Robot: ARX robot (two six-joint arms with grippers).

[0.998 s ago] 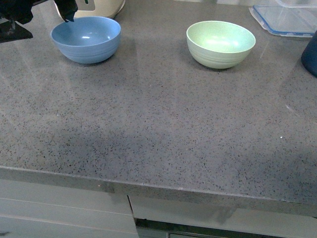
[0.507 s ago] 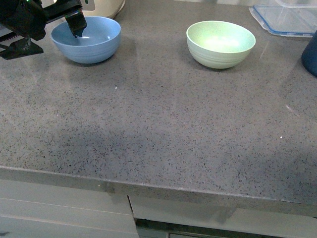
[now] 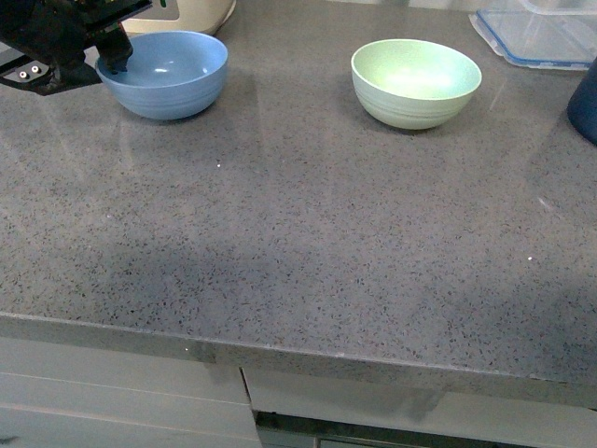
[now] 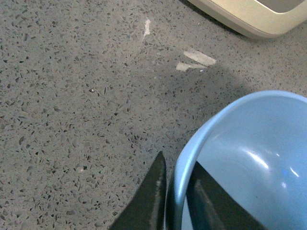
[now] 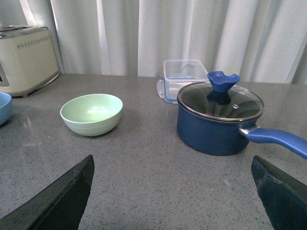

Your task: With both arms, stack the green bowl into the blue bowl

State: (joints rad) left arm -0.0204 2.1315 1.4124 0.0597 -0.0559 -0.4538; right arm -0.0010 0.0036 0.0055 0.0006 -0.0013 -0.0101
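The light-blue bowl (image 3: 173, 75) stands upright at the back left of the grey counter. My left gripper (image 3: 110, 63) is shut on its left rim. In the left wrist view one finger is outside the wall and one inside the blue bowl (image 4: 254, 158), with the left gripper (image 4: 177, 165) pinching the rim. The pale green bowl (image 3: 415, 82) stands apart at the back, right of centre. The right wrist view shows the green bowl (image 5: 91, 114) well ahead of my right gripper (image 5: 172, 165), which is open and holds nothing. The right gripper is out of the front view.
A cream toaster (image 3: 196, 11) stands just behind the blue bowl. A clear container with a blue rim (image 3: 532, 37) sits at the back right. A navy lidded pot (image 5: 218, 120) with a long handle stands right of the green bowl. The counter's front edge (image 3: 298, 359) runs near me.
My left gripper dropped from above the blue bowl, passed over its inside, then shifted left onto the left rim and shut on it. Both bowls stayed in place.
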